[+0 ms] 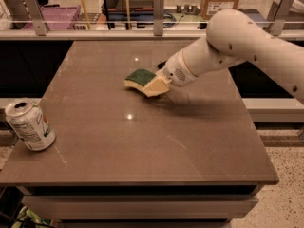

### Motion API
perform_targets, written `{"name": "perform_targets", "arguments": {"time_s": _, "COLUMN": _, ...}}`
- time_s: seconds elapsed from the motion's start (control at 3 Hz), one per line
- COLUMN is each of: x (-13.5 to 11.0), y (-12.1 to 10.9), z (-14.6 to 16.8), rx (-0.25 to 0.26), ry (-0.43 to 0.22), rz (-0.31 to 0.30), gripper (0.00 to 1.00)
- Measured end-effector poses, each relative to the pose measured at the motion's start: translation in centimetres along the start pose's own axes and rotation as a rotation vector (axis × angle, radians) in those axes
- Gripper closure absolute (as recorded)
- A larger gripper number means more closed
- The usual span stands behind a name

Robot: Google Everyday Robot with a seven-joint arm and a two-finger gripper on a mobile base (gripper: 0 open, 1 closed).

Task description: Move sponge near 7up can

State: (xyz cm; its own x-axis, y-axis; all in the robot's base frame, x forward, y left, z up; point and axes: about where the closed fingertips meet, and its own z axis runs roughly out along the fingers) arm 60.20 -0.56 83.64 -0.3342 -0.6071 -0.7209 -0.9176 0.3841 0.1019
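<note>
Mid-table point(142, 146), arm point(228, 42) outstretched, end effector point(153, 85) at sponge point(137, 77)

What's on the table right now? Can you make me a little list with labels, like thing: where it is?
sponge: green top, yellow bottom, near the middle of the table
7up can: at the table's front left corner, open top showing
gripper: at the sponge's right end, touching it
arm: white, reaching in from the right
table: brown, flat top
sponge and can: far apart, so the sponge is not yet near the can
</note>
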Motion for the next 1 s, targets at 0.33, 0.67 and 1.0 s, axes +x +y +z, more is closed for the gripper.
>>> {"name": "perform_targets", "arguments": {"time_s": 0.33, "x": -0.6, "y": 1.0, "z": -1.2, "rx": -0.046, "ry": 0.024, "rz": -0.021, "gripper": 1.0}}
{"name": "perform_targets", "arguments": {"time_s": 0.67, "x": -0.7, "y": 1.2, "z": -1.0, "rx": -0.055, "ry": 0.013, "rz": -0.031, "gripper": 1.0}}
{"name": "perform_targets", "arguments": {"time_s": 1.0, "x": -1.9, "y": 2.7, "z": -1.7, "rx": -0.054, "ry": 0.008, "rz": -0.069, "gripper": 1.0}}
